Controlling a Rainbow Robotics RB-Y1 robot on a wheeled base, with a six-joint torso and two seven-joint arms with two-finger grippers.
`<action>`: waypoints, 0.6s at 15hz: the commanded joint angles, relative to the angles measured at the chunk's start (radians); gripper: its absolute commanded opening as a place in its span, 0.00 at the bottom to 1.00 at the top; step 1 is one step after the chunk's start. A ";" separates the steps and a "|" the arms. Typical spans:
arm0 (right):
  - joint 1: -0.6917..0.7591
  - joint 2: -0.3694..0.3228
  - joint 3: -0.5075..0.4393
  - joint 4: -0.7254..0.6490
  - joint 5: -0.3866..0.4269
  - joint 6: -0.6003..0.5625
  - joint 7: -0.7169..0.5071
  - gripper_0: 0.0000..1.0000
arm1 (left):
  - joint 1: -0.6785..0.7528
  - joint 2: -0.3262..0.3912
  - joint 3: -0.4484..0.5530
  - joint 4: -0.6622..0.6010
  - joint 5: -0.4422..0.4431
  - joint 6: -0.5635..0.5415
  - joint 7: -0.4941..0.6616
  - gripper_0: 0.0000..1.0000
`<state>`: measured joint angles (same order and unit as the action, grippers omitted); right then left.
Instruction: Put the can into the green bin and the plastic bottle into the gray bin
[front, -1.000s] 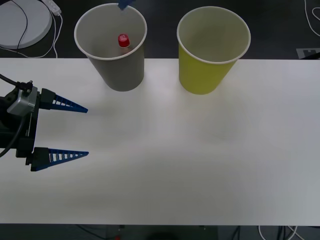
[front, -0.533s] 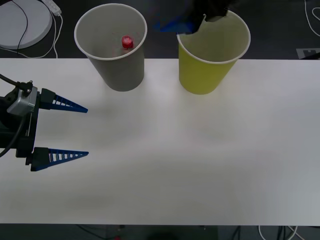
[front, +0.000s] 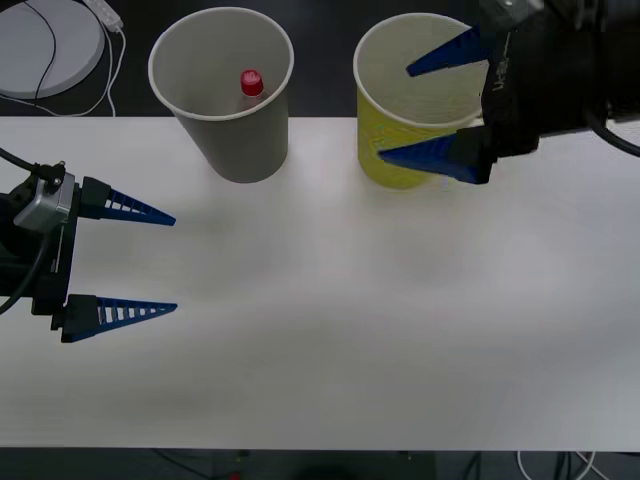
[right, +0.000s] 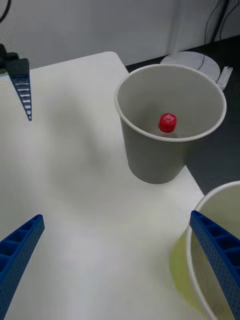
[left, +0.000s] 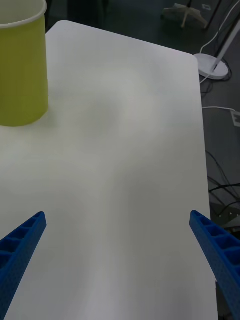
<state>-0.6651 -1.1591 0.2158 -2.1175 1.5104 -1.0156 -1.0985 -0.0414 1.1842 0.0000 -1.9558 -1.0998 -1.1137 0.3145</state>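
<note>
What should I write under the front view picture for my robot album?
Plastic bottle inside the gray bin; open right gripper at the green bin.

White bench (front: 330, 330) — bare surface. Round white disc (front: 45, 40) at 11 o'clock on dark floor (front: 560, 60) — cable (front: 112, 62) beside it.

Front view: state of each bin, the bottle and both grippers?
gray bin: upright on the table's far edge, holds the bottle.
plastic bottle: upright inside the gray bin, red cap on.
green bin: upright beside the gray bin; contents cannot be told.
left gripper: open, empty, over the table's left side.
right gripper: open, empty, at the green bin.
</note>
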 joint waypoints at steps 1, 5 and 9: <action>0.171 -0.024 -0.122 -0.064 -0.090 0.006 0.104 1.00 | 0.000 0.000 0.000 0.000 0.000 0.000 0.000 1.00; 0.364 -0.051 -0.219 -0.038 -0.309 0.006 0.417 1.00 | 0.000 0.000 0.000 0.000 0.000 0.000 0.000 1.00; 0.512 -0.073 -0.268 -0.012 -0.441 0.005 0.674 1.00 | 0.000 0.000 0.000 0.000 0.000 0.000 0.000 1.00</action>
<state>-0.1775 -1.2285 -0.0436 -2.1351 1.0879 -1.0103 -0.4663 -0.0414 1.1842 0.0000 -1.9558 -1.0998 -1.1137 0.3145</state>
